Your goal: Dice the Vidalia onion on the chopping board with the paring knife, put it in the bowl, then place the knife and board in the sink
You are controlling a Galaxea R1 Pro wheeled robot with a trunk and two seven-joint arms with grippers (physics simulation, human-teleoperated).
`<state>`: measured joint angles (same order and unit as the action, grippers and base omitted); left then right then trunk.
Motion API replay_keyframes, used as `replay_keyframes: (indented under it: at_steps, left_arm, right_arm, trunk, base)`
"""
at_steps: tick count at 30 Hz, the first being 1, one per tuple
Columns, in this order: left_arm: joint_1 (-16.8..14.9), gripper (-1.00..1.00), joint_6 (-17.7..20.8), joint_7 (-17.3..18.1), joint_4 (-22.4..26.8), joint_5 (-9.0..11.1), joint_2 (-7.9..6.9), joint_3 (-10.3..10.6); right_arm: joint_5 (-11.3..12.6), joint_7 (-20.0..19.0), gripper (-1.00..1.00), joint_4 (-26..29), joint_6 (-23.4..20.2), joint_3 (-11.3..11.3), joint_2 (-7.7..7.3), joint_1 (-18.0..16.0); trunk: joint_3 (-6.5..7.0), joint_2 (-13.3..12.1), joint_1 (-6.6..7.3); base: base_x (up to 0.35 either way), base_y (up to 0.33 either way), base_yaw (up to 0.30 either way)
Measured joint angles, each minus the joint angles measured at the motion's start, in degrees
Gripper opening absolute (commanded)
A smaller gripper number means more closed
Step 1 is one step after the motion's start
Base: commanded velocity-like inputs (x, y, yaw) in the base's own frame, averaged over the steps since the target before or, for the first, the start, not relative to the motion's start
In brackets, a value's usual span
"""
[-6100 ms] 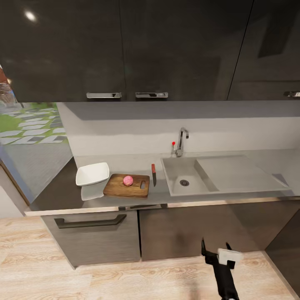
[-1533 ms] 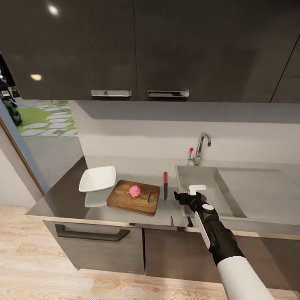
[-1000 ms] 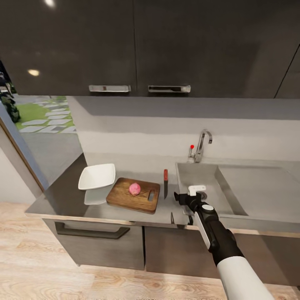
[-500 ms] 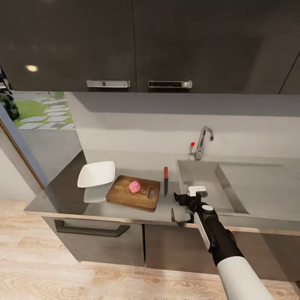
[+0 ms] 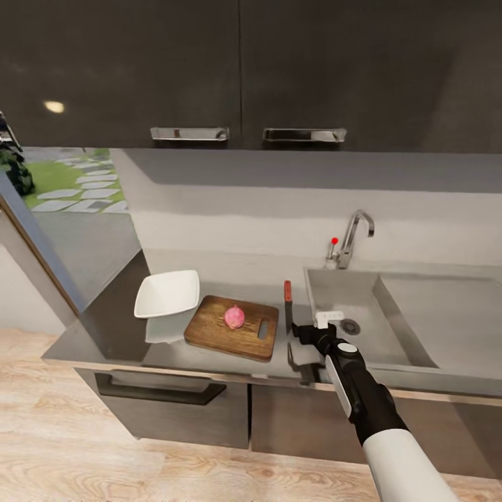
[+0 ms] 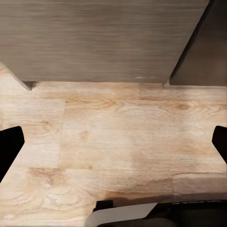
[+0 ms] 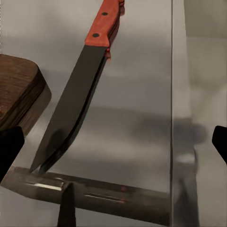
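Right gripper (image 5: 301, 330), jaws spread wide and empty, hovers over the grey countertop (image 5: 230, 279); the slim red-handled paring knife (image 5: 287, 298) lies just ahead, the pink onion (image 5: 234, 316) on the dark wooden chopping board (image 5: 209, 333) beside it.

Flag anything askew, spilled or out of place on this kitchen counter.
The white bowl sits flat on the countertop. The Vidalia onion rests whole on the chopping board, the paring knife beside it. Nothing spilled.

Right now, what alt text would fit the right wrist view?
A knife with a reddish handle lies flat on the grey countertop, its dark blade pointing toward the camera. A corner of the board sits beside the blade, and the open jaws frame the scene.
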<state>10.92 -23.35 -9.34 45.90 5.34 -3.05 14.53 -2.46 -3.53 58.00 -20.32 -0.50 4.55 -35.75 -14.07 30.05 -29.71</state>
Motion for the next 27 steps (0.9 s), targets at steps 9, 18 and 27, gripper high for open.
replay_keyframes:
  at_steps: [9, 18, 27]
  left_arm:
    - [0.00, 1.00, 0.08, 0.00, -0.23, 0.00, 0.10, 0.00]
    - [0.00, 1.00, 0.08, 0.00, -0.53, 0.00, 0.16, 0.00]
    - [-0.01, 1.00, 0.06, 0.00, -0.54, 0.01, 0.16, 0.01]
  right_arm:
    - [0.00, 0.00, 1.00, 0.00, 0.00, 0.00, 0.00, 0.00]
    - [0.01, 0.00, 1.00, 0.01, 0.00, 0.00, 0.00, 0.00]
    - [0.01, 0.00, 1.00, 0.02, -0.01, 0.01, 0.00, 0.01]
  trunk:
    - [-0.71, 0.00, 0.00]
    - [-1.38, 0.00, 0.00]
    - [-1.60, 0.00, 0.00]
  base:
    - [0.001, 0.001, 0.074]
    - [0.000, -0.024, 0.066]
    - [0.000, -0.088, -0.138]
